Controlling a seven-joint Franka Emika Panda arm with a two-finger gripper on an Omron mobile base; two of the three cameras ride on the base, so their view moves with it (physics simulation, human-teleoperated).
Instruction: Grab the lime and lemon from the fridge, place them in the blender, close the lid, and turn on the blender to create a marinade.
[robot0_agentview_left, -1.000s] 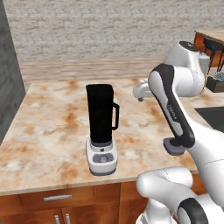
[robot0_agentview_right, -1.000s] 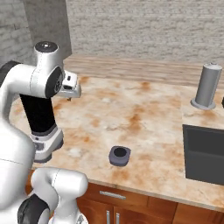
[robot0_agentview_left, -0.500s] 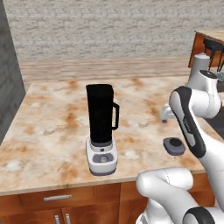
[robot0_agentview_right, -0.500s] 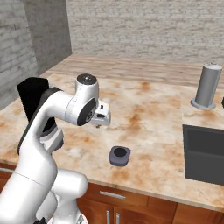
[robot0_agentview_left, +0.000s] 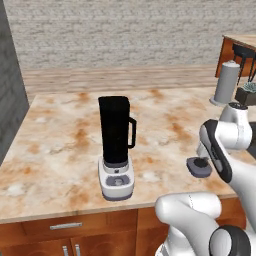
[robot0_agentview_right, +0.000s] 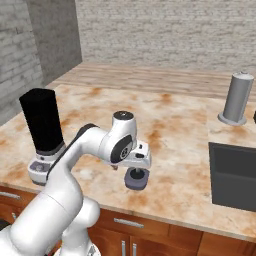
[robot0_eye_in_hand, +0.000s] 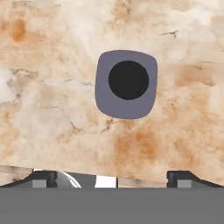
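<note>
- Three views, taken in turn, show the arm swung away from the blender (robot0_agentview_left: 116, 145) to poise over the lid (robot0_agentview_left: 199, 166); the fetch-the-lid step is judged to be starting.
- Left base view: the blender stands near the table's (robot0_agentview_left: 60, 150) front edge, jar top uncovered; half a second ago the arm's elbow hid the lid less closely, and a second ago the hand was up beside the jar at 3 o'clock. The lid lies well apart from the blender, at its 3 o'clock, near the front edge. A grey canister (robot0_agentview_left: 226, 84) stands far back at 1 o'clock.
- Right base view: the hand (robot0_agentview_right: 138, 165) hangs directly above the lid (robot0_agentview_right: 136, 179), not touching it. The blender (robot0_agentview_right: 44, 135) sits at 9 o'clock of the lid. A dark sink (robot0_agentview_right: 234, 175) lies at 3 o'clock, the canister (robot0_agentview_right: 236, 98) at 1 o'clock; nothing stands between lid and jar.
- Hand view: the lid (robot0_eye_in_hand: 127, 84) lies flat at 12 o'clock of the two fingertips (robot0_eye_in_hand: 41, 177), which are spread to full width and hold nothing. Whether the fruit is inside the opaque jar cannot be told.
</note>
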